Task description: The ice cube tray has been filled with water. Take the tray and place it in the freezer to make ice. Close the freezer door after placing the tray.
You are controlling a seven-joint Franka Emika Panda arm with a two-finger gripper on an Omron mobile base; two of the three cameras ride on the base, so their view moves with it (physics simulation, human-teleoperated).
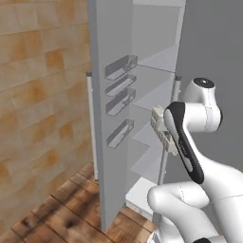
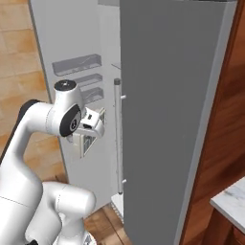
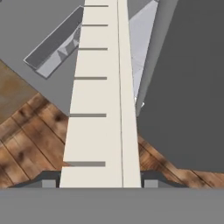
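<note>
Closest to us, our gripper (image 3: 100,183) is clamped tight on the ice cube tray (image 3: 100,100), held on edge so we can barely make out its cells in the hand view. Our own arm hides most of the tray (image 1: 161,127) from the base. It's up in front of the freezer (image 1: 154,61), between the swung-out freezer door (image 1: 110,118) and the shelves. Beyond that: wood plank floor (image 1: 57,209) and a tan tiled wall (image 1: 38,85).
</note>
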